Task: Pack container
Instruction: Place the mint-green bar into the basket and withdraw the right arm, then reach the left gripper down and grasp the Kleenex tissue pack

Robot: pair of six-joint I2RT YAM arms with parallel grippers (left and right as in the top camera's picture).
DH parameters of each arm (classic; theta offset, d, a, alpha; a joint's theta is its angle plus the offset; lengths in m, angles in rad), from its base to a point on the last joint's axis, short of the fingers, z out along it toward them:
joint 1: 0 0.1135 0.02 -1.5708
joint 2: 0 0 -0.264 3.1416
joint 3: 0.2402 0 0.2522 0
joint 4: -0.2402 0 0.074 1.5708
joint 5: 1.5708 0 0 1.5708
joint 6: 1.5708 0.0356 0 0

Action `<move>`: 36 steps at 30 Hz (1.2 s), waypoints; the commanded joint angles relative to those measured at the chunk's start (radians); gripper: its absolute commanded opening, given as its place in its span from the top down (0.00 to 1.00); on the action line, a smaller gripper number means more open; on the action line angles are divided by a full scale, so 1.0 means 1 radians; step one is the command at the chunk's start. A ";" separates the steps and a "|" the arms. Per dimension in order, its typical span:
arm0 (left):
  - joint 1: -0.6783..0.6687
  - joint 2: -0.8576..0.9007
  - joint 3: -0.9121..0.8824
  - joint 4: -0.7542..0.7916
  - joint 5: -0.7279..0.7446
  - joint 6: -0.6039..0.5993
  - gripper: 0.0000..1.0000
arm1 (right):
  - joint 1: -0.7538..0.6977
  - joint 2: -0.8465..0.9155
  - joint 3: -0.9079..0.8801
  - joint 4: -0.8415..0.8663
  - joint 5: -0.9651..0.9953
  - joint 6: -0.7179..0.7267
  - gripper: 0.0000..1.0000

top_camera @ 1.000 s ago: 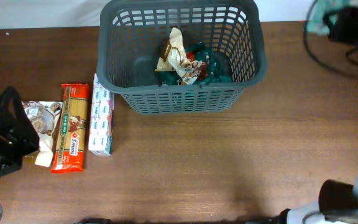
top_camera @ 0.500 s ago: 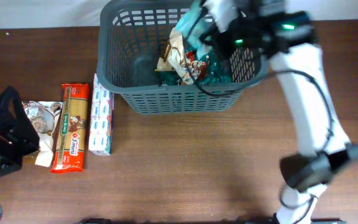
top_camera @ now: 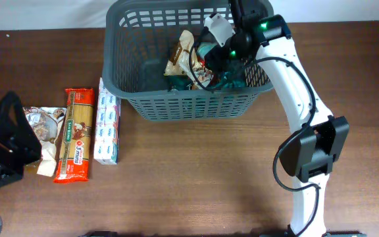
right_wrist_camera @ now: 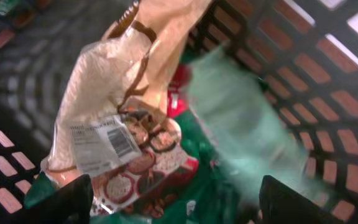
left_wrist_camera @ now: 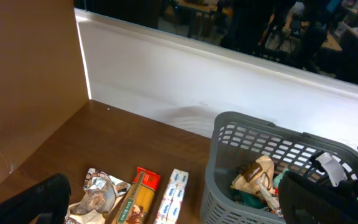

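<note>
The container (top_camera: 189,105), a dark-grey slotted basket, stands at the back centre of the table. Inside it lie a beige bag (top_camera: 185,58) and green packets (top_camera: 227,78). My right gripper (top_camera: 216,54) hangs open over the basket's right half. In the right wrist view my right gripper (right_wrist_camera: 179,205) has its fingers wide apart above the beige bag (right_wrist_camera: 123,81), a red-and-white packet (right_wrist_camera: 148,168) and a blurred pale teal packet (right_wrist_camera: 247,124) lying free below. My left gripper (top_camera: 8,141) stays open at the far left, beside a silver packet (top_camera: 39,126).
Left of the basket lie a red spaghetti packet (top_camera: 75,135) and a white-and-blue box (top_camera: 107,130), side by side. The left wrist view shows the same row (left_wrist_camera: 135,199) and the basket wall (left_wrist_camera: 229,180). A white wall runs behind the table.
My right arm swung in from the right to over the basket with a teal packet. Its jaws have opened and the packet has dropped inside. The left arm has not moved.
</note>
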 commanded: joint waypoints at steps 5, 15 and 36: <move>0.003 0.003 0.001 0.000 -0.010 0.016 0.01 | -0.027 -0.234 0.238 -0.087 0.039 0.209 0.10; 0.003 0.003 0.001 0.000 -0.010 0.016 0.01 | -0.251 -0.451 0.269 -0.170 0.039 0.328 0.02; 0.003 0.325 -0.409 0.002 -0.197 0.016 0.16 | -0.814 -0.426 -0.250 -0.182 -0.066 0.503 0.01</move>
